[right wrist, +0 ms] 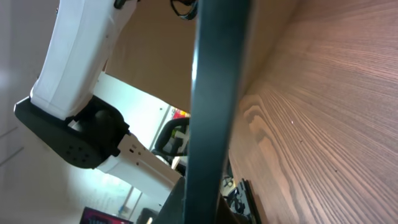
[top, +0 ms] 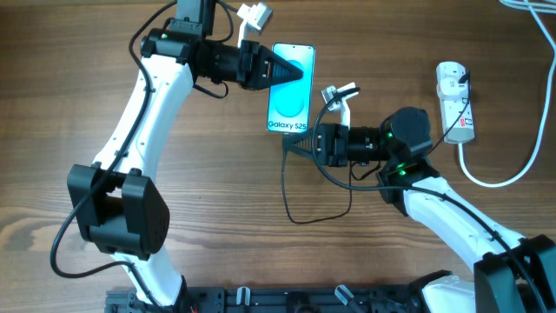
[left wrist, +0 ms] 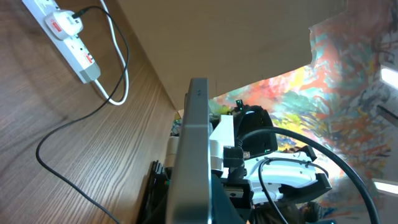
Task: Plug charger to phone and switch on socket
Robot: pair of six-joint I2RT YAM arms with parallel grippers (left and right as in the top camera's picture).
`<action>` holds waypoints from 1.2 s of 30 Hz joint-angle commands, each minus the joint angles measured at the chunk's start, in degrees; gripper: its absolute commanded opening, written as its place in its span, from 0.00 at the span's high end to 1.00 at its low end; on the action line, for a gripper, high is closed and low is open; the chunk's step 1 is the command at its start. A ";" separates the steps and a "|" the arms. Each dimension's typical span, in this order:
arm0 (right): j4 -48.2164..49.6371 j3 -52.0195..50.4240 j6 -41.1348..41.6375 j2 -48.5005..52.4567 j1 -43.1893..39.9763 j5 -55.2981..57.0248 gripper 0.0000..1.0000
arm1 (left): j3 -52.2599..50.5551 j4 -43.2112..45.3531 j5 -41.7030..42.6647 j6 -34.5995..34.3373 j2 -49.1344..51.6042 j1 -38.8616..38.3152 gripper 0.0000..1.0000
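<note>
Phone (top: 289, 106) clamped near top edge by left fingers (top: 283, 68), socket (top: 453, 91) well apart

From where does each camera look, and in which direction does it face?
Overhead: above the table, facing straight down; shows the left arm, the right arm, the phone, the power strip.
Left wrist: high above the table, rolled sideways, facing along the phone's edge toward the power strip and right arm.
Right wrist: high over the wood, facing the left arm; a dark blurred bar fills the middle.
Shared: overhead and left wrist both show the power strip.
</note>
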 commanded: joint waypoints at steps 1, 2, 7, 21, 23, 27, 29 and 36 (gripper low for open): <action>2.47 3.19 -3.67 -0.37 -3.43 15.13 0.95 | -1.92 -3.32 -0.37 2.38 -1.29 -2.19 0.96; 2.69 3.19 -4.33 -0.37 -3.43 14.88 0.95 | -1.92 -3.61 -0.35 2.38 -1.29 -2.19 0.96; 2.54 3.19 -5.79 -0.37 -3.48 14.75 0.95 | -1.92 -4.87 -0.37 2.40 -1.29 -2.21 0.96; 2.78 4.04 -4.15 0.33 -5.99 13.92 0.95 | -1.92 -6.97 -0.87 4.44 -1.29 -4.55 0.96; 2.78 4.31 -4.20 0.33 -6.01 13.97 0.95 | -1.92 -7.96 -1.07 5.51 -1.29 -4.55 0.96; 2.49 4.39 -4.09 0.33 -6.03 13.92 0.95 | -1.92 -8.87 -1.46 6.71 -1.29 -4.55 0.96; 2.12 4.37 -3.06 0.33 -6.03 13.35 0.95 | -1.92 -8.85 -1.49 6.71 -1.29 -4.55 0.96; -3.78 4.37 -4.22 0.33 -5.92 5.60 0.85 | -1.92 -8.63 -2.32 6.69 -1.29 -4.50 0.96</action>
